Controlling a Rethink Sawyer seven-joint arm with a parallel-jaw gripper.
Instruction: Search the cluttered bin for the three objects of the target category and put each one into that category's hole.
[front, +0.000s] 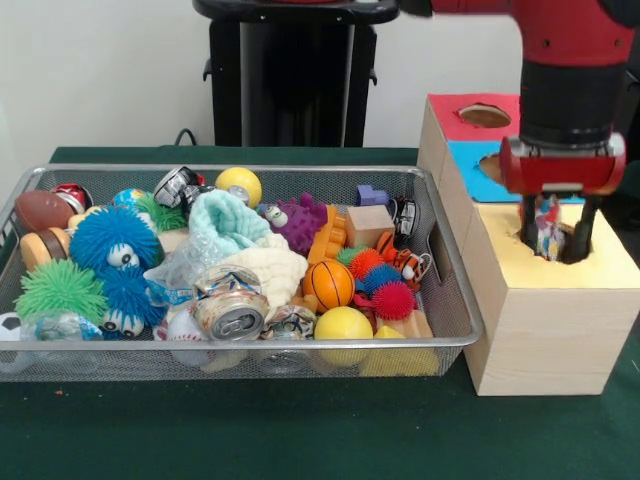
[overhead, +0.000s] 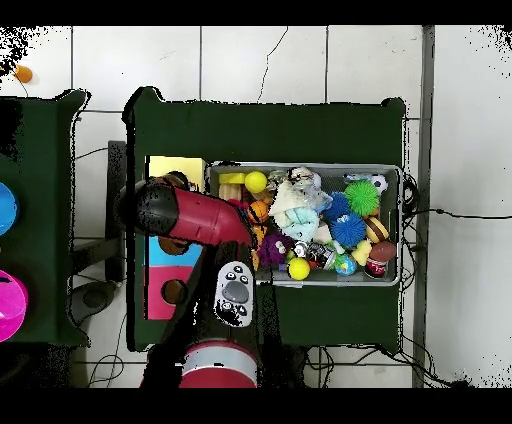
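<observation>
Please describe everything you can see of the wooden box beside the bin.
The box looks like pale wood, a long block standing on the green table, close beside the bin. Its top has three coloured sections, yellow, blue and red, each with a hole. The gripper is open around a small colourful item at the yellow hole.

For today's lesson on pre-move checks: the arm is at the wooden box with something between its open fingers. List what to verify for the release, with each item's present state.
1. Gripper over the yellow section of the wooden box: ok.
2. Colourful object between the fingers: ok.
3. Object lined up with the yellow hole: ok, apparently.
4. Object fits the hole's category: cannot tell.
5. Hole free beneath the object: cannot tell, hidden.
6. Wire bin clear of the arm: ok.
</observation>
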